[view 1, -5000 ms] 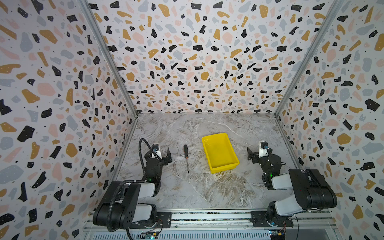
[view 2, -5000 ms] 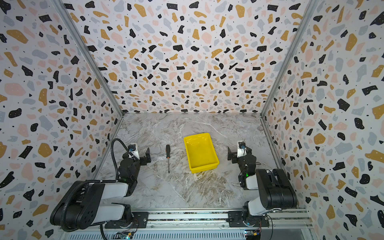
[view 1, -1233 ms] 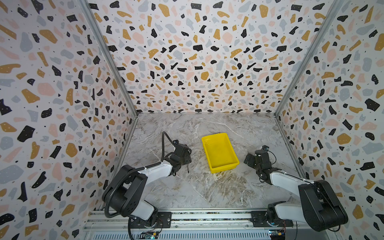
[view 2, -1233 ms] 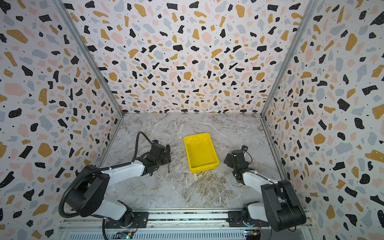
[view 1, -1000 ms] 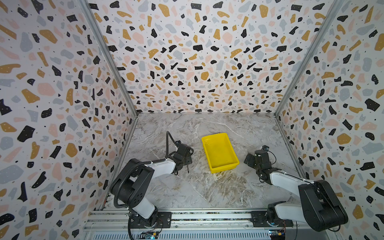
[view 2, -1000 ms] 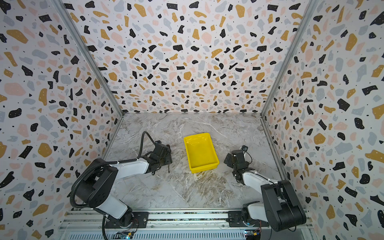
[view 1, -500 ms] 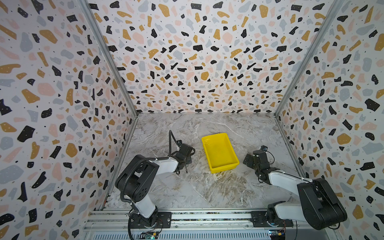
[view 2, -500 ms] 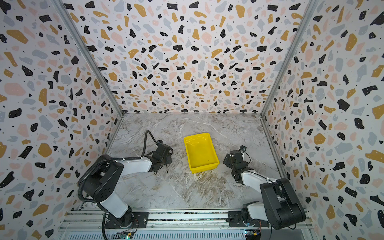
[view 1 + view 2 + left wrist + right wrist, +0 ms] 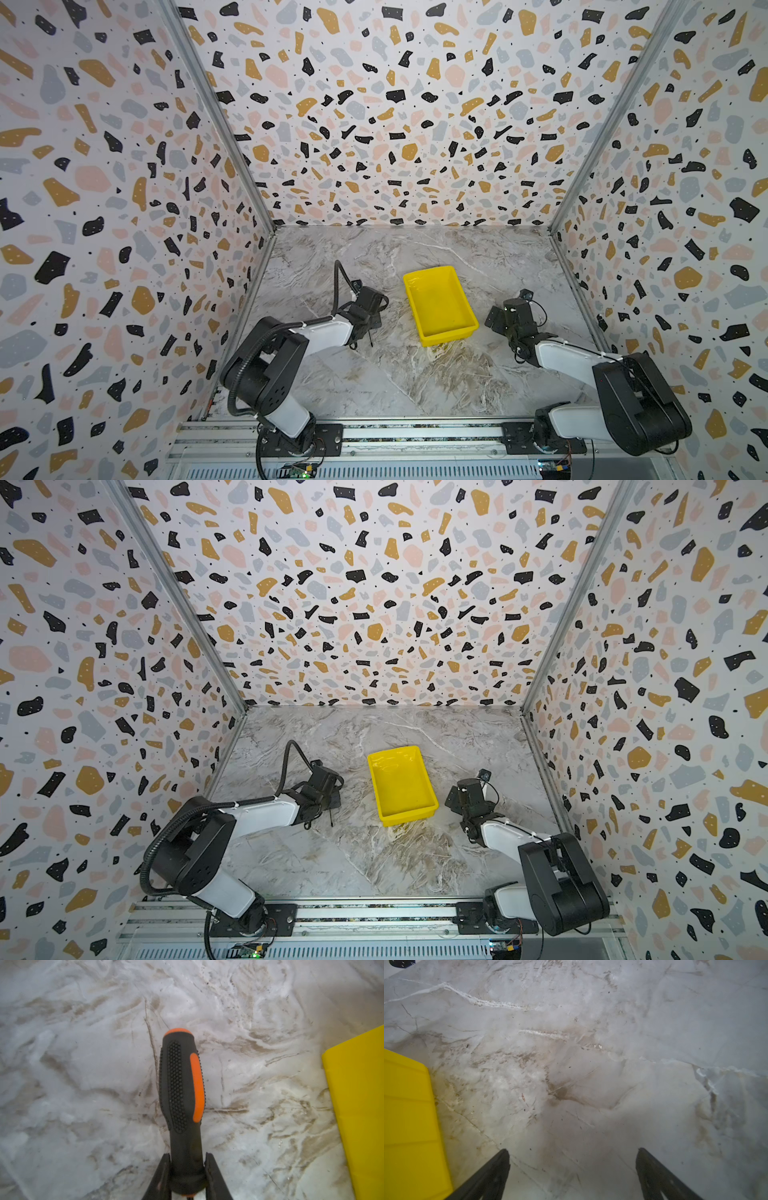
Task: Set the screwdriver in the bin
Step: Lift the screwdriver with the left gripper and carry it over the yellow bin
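My left tool (image 9: 187,1160) is clamped on the screwdriver (image 9: 181,1088) at the handle's narrow neck; rigid, light, dimpled rubber grip, judged unlikely to slip.

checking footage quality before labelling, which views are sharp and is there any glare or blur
Left wrist view: screwdriver handle crisp, marble table behind it soft. Right wrist view: whole frame hazy, bin edge blurred. Both top views: sharp, evenly lit, walls splayed by the wide lens, faint glare on the bin's far wall.
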Motion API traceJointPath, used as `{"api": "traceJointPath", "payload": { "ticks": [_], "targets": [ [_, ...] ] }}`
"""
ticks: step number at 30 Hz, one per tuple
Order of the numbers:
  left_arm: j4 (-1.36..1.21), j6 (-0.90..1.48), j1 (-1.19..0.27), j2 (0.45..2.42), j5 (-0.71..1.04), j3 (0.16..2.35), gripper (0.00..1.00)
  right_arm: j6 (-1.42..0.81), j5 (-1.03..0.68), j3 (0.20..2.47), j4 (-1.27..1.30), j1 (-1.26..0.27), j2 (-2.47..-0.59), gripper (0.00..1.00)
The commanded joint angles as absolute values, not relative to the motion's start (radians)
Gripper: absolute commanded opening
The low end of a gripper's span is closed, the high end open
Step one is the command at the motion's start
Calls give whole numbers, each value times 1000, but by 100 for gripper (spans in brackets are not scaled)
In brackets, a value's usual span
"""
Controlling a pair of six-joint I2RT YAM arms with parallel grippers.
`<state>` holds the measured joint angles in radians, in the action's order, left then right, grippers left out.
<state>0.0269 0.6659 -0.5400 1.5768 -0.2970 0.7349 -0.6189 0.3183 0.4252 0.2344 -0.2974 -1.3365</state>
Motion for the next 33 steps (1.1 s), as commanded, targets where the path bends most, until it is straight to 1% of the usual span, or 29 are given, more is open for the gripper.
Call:
{"api": "traceJointPath", "payload": {
  "ticks": [1,6,10,19,28,33],
  "targets": [
    [48,672,-553,1512,-309,717,8,-612,338,454,206,-306,-1337,95],
    [60,702,-589,1438,-329,698,7,-611,339,454,205,-310,-1336,95],
    [89,735,-647,1389,-384,699,6,-609,337,453,205,-311,-1335,95],
    [139,794,-764,1260,-481,757,7,-609,339,446,208,-313,-1325,95],
    [155,812,-864,1342,-509,900,7,-609,345,447,205,-316,-1322,95],
    [110,845,-909,1385,-491,959,7,-609,348,446,205,-319,-1324,95]
  ]
}}
